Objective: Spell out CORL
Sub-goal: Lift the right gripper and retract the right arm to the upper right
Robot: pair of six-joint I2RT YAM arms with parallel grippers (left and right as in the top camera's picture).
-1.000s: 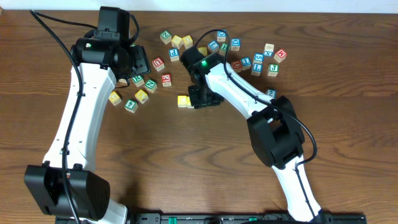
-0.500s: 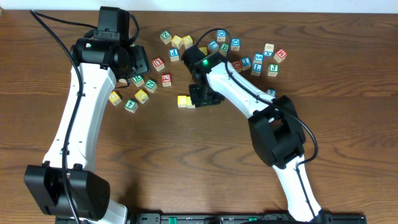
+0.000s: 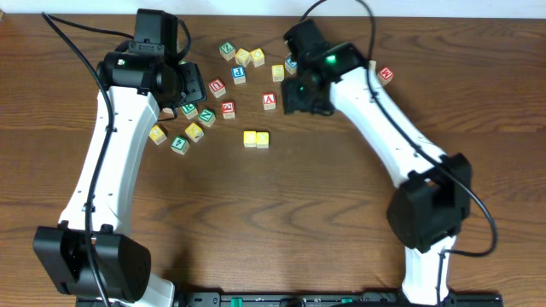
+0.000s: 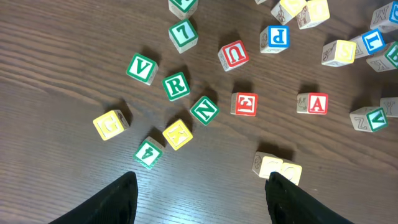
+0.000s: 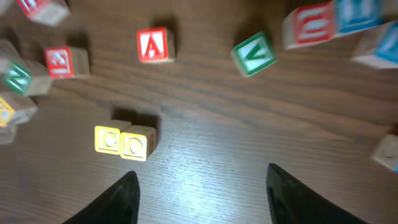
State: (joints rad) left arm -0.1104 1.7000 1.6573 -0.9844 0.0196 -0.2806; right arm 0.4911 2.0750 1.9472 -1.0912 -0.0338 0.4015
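Observation:
Two yellow-topped cubes, C (image 5: 107, 139) and O (image 5: 137, 142), sit side by side and touching on the table; overhead they are the C (image 3: 250, 138) and the O (image 3: 262, 139). My right gripper (image 5: 199, 190) hangs open and empty above and behind them, overhead the right gripper (image 3: 299, 95). A green R cube (image 4: 176, 85) lies among loose cubes, overhead the R cube (image 3: 189, 109). A blue cube that looks like L (image 4: 375, 41) lies at the far right. My left gripper (image 4: 202, 199) is open, empty, over bare wood near the R.
A red A cube (image 3: 270, 101) and a green V cube (image 5: 254, 55) lie just behind the yellow pair. Several more cubes are scattered along the back of the table (image 3: 273, 222), such as a red E (image 4: 244, 104) and a green N (image 4: 204, 109).
My right gripper has opened, left the second yellow cube next to the first, and pulled up and back to the right. The left arm has not moved.

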